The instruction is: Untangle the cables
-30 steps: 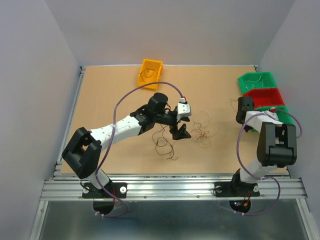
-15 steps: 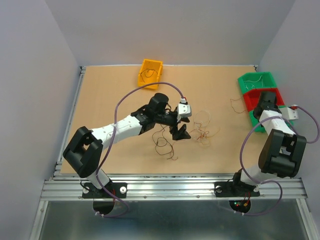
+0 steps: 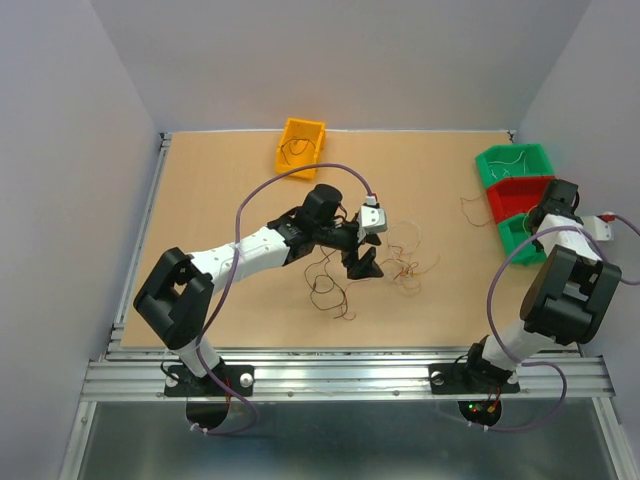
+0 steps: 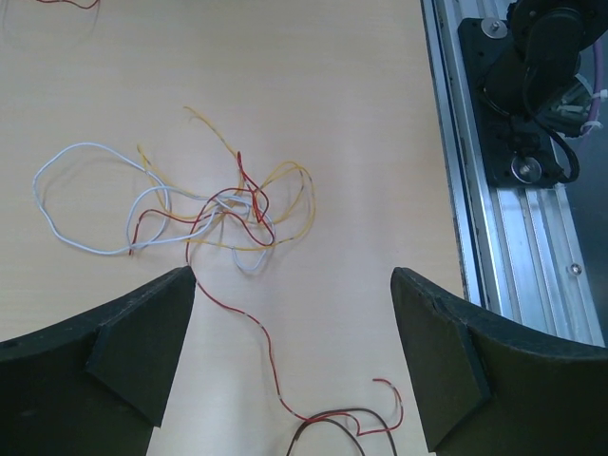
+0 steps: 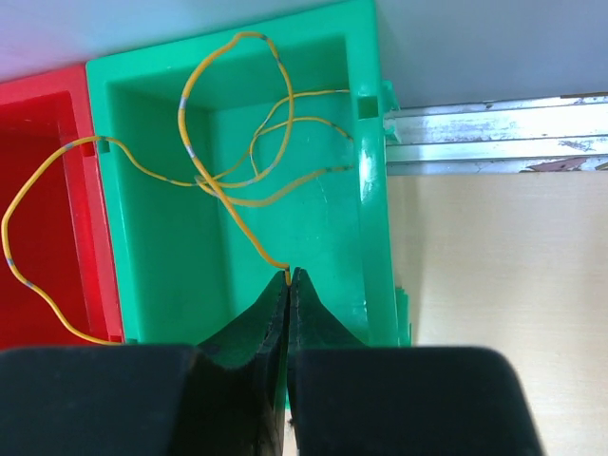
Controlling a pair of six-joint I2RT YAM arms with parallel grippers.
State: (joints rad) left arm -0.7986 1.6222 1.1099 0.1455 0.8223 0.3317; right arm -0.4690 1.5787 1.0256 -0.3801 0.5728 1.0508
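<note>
Nearest, the left gripper (image 4: 294,285) hangs spread wide over one tangle of cables (image 4: 228,204) on the table (image 4: 361,114). Farther right, the right gripper (image 5: 289,274) pinches one yellow cable (image 5: 228,195) draped across one green bin (image 5: 366,190) and one red bin (image 5: 47,142); one orange bin (image 3: 300,147) sits farthest.

The tangle of cables (image 3: 405,262) is lying on the table (image 3: 200,200). The left gripper (image 3: 362,265) is hovering just left of it, with loose loops (image 3: 328,288) lying farther left, nearer the arms. A lone bin (image 3: 300,147) is sitting far behind it, leftward; a row of bins (image 3: 525,190) is standing well right of it, a stray wire (image 3: 470,210) lying between.
</note>
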